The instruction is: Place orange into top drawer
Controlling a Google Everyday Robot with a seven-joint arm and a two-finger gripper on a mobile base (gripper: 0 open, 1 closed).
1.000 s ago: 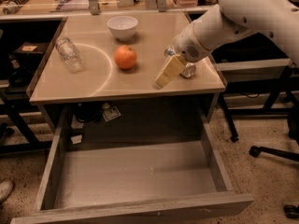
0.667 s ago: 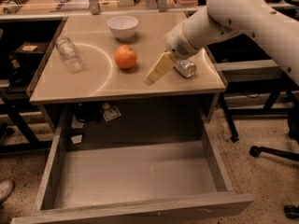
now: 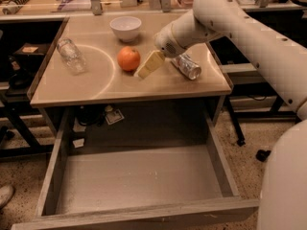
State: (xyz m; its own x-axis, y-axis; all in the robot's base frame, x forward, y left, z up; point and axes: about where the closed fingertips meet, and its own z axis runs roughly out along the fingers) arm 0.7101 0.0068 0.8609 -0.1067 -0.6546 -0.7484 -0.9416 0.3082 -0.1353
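The orange [image 3: 128,58] sits on the tabletop [image 3: 144,85], in front of the white bowl [image 3: 125,28]. My gripper [image 3: 147,67] is just right of the orange, its cream fingers [image 3: 151,63] pointing down-left almost at the fruit and holding nothing. The top drawer [image 3: 139,176] is pulled fully out below the table. Its flat grey bottom has a few small things at the back left.
A clear plastic bottle [image 3: 71,55] lies on the table's left side. A crushed silver can [image 3: 188,66] lies to the right, under my arm. Cluttered benches stand at the back, and chair legs [image 3: 240,128] stand on the floor to the right.
My arm has swung left across the table, carrying the gripper from above the can to right beside the orange. The orange has not moved.
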